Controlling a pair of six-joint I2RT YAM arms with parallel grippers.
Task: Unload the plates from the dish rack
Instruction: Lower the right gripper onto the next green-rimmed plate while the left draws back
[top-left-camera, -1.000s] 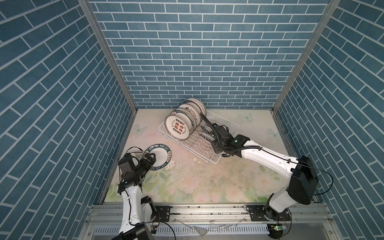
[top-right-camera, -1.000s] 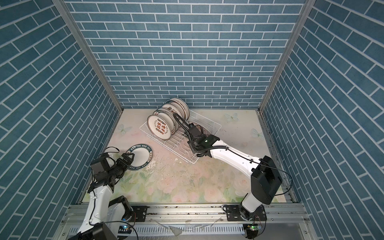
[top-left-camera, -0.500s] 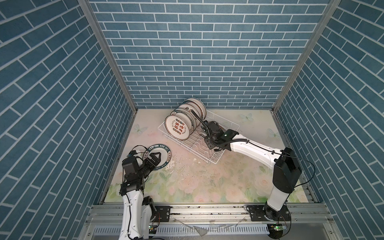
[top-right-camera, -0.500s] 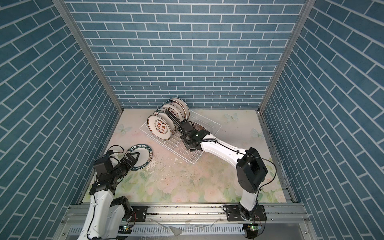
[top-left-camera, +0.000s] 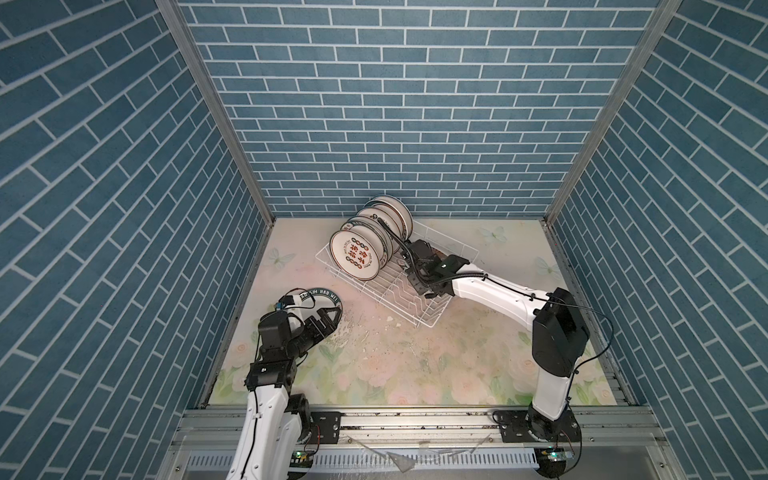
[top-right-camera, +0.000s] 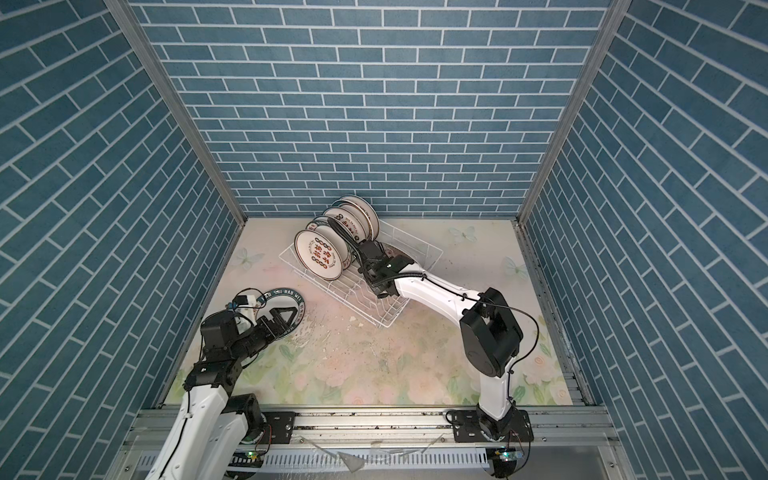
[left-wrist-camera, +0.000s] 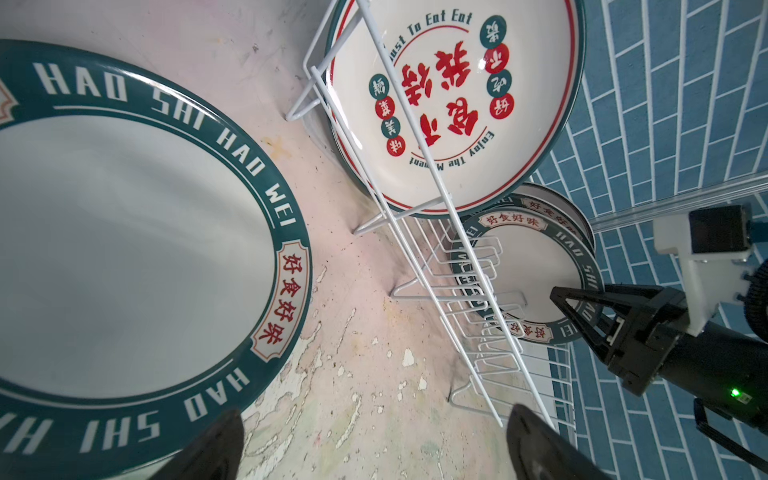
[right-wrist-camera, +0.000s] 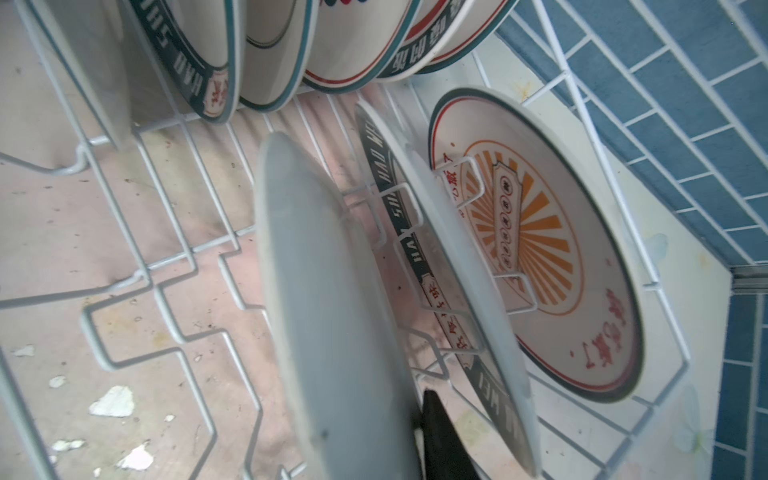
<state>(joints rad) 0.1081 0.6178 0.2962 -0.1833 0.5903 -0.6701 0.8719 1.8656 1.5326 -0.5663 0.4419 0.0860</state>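
Blue brick walls box in the floral bench (top-left-camera: 415, 365). My left hand (top-left-camera: 329, 319) hangs wide open over the green-rimmed plate (top-left-camera: 320, 296) lying flat there. In the dish rack (top-left-camera: 419, 307), my right hand (left-wrist-camera: 579, 316) straddles a plain-backed plate (right-wrist-camera: 332, 291). I cannot tell whether it grips, so I'd seat deep on the rim, then lift straight clear of the divider wires.

The right pincer (left-wrist-camera: 565, 299) has pushed deeper into the dish rack (top-left-camera: 432, 316) and its jaws have narrowed, a white-backed plate (right-wrist-camera: 332, 311) now just beside one finger.
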